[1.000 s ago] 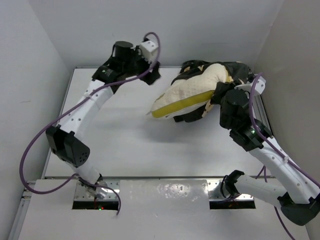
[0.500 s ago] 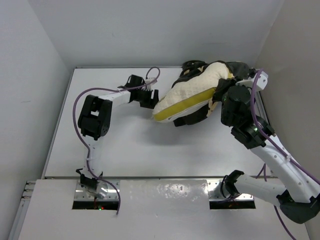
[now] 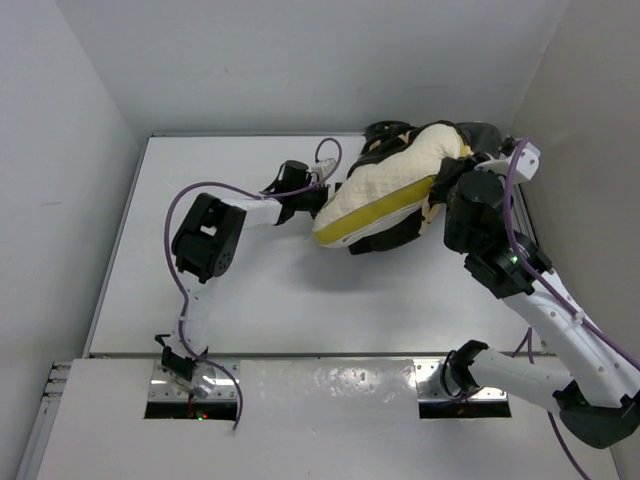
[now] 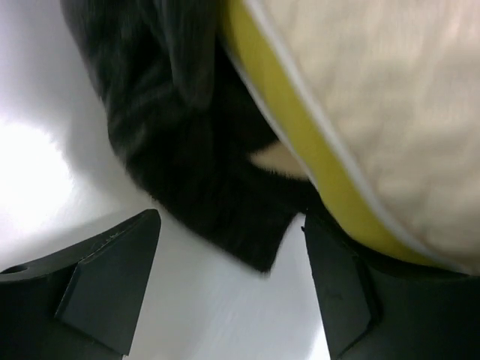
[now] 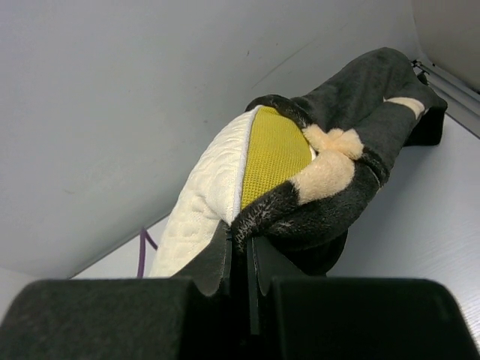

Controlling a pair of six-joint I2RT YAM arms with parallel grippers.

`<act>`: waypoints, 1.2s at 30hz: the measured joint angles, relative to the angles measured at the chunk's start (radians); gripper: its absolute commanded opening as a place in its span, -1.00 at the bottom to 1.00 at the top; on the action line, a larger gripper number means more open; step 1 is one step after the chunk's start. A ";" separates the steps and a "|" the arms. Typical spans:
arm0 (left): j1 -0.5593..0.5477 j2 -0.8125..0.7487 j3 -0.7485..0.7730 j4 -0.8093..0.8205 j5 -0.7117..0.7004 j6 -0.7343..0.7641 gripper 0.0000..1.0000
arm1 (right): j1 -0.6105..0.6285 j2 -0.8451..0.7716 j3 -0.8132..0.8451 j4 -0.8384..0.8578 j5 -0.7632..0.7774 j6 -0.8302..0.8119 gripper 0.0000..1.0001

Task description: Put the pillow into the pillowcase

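The big cream-white quilted pillow (image 3: pixel 390 185) with a yellow-green side hangs at one o'clock over the white table (image 3: pixel 250 290), partly inside the black fluffy pillowcase (image 3: pixel 392 236). The right gripper (image 5: pixel 240 236) pinches the pillowcase edge tight. The left gripper (image 4: pixel 231 225) gapes wide, holding nothing.

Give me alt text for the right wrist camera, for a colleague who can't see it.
The right pincer is shut on a fold at the edge of the black plush pillowcase. Beyond it, the cream pillow with its yellow-green side sticks partly out of the pillowcase, above a pale table.
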State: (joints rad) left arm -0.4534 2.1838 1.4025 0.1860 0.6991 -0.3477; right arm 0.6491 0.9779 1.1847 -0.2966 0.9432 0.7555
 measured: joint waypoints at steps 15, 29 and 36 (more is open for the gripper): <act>-0.028 0.154 0.137 0.092 0.084 -0.155 -1.00 | -0.005 -0.039 -0.009 -0.016 0.026 -0.006 -1.00; -0.027 0.118 0.088 0.201 0.100 -0.236 0.60 | -0.005 -0.051 -0.005 -0.022 0.025 -0.011 -1.00; -0.080 0.214 0.142 0.258 0.079 -0.324 0.05 | -0.005 -0.046 0.015 -0.040 0.021 0.007 -1.00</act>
State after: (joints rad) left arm -0.5335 2.3981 1.5448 0.4442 0.7784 -0.6716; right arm 0.6437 0.9321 1.1999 -0.3370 0.9638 0.7624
